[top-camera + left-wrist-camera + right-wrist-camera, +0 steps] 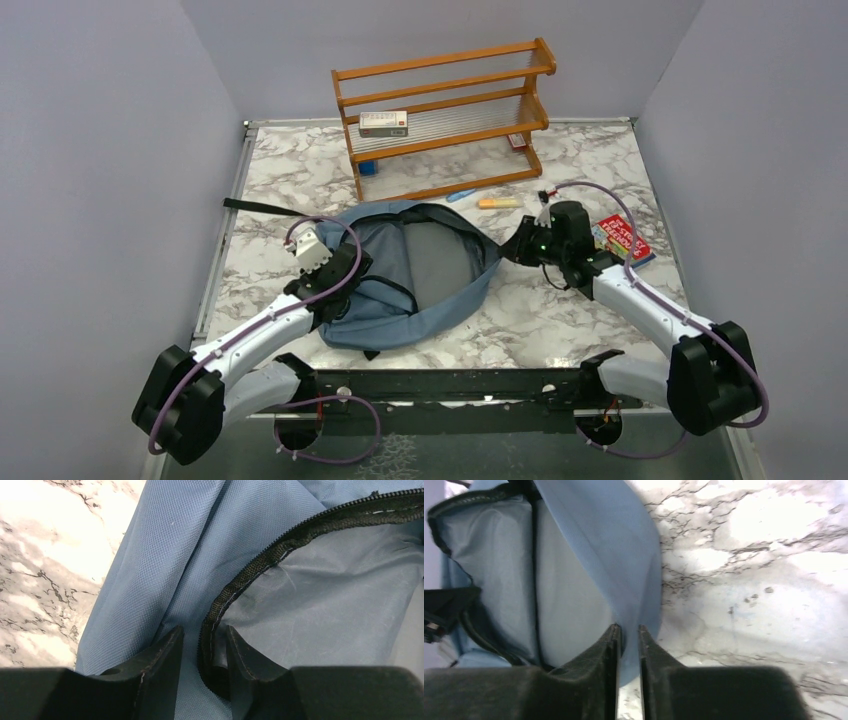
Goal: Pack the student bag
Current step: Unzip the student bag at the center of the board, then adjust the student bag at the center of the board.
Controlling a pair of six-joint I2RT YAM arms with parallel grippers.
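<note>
The student bag (400, 290) is lying open mid-surface (560, 320), toward the near edge. The jaws of the left gripper (202, 636) are standing parted around its zipper trim (260, 562). Those of the right gripper (628, 630) are sitting narrow at its right rim, perhaps pinching fabric.

In the top view the right arm (640, 300) covers a corner of the book (615, 235); its title is only partly readable, and the print on the box is too small to read. The shelf (445, 61) hides part of a small blue thing (368, 168). The right wrist view is blurred: the edge of the bag (594, 540) enters the narrow gap of the right gripper (628, 635), but whether it is pinched cannot be told.
</note>
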